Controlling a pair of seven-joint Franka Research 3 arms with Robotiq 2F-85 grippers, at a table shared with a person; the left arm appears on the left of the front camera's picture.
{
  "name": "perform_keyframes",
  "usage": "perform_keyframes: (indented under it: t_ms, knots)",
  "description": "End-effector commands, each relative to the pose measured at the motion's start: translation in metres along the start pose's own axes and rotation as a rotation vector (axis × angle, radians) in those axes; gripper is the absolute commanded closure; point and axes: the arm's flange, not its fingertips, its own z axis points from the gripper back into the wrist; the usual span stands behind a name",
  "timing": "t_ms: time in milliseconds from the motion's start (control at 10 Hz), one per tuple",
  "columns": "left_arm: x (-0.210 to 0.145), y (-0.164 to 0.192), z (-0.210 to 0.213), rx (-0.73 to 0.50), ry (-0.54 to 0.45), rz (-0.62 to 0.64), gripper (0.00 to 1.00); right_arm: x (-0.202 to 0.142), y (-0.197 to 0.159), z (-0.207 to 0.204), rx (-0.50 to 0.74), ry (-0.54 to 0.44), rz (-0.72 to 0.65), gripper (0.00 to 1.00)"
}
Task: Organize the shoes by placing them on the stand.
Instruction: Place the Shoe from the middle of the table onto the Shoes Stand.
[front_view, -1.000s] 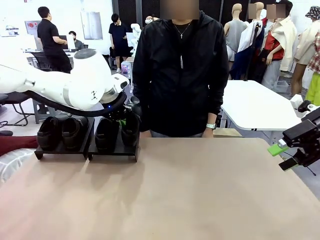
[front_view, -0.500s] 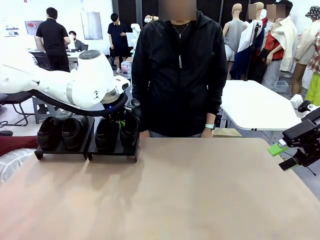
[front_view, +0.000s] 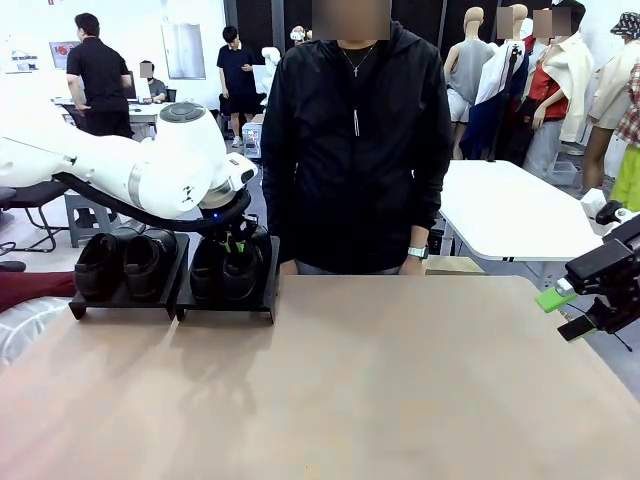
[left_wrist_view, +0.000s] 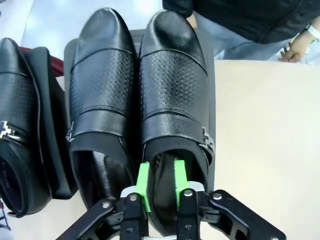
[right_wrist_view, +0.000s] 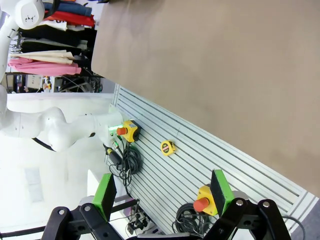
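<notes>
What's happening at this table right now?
The robot's left arm reaches over the right stand, its gripper low at the heel opening of the right-hand shoe, jaws only slightly apart, one pad inside the opening. That shoe sits beside its mate on the platform. Another pair fills the left stand. The right gripper hangs open off the table's edge. A person stands behind the table, watching.

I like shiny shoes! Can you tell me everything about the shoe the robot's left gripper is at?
The shoe is glossy black leather with a dotted panel, rounded toe and small metal side buckle. It lies on the black stand, pressed beside its matching shoe. The left gripper has both green fingers slightly apart, only one inside its opening.
</notes>
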Motion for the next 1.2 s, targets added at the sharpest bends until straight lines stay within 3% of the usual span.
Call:
perform_keyframes:
  t_ms: [0,300,500,700,900,1100]
  knots:
    - [-0.007,-0.006,0.005,0.024,-0.043,0.009,0.0,0.0,0.0,0.002,0.008,0.003,0.013,0.0]
    - [-0.015,-0.006,0.017,-0.017,-0.09,0.005,0.0,0.0,0.0,0.002,0.008,0.003,0.013,0.0]
    - [-0.034,-0.014,0.056,-0.062,-0.027,-0.014,0.0,0.0,0.0,0.002,0.008,0.003,0.013,0.0]
    - [-0.075,-0.023,0.111,-0.139,-0.005,-0.049,0.0,0.0,0.0,0.002,0.008,0.003,0.013,0.0]
    - [-0.138,-0.023,0.16,-0.233,0.091,-0.119,0.0,0.0,0.0,0.002,0.008,0.003,0.013,0.0]
    - [-0.201,0.01,0.199,-0.618,0.187,-0.483,0.0,0.0,0.0,0.002,0.008,0.003,0.013,0.0]
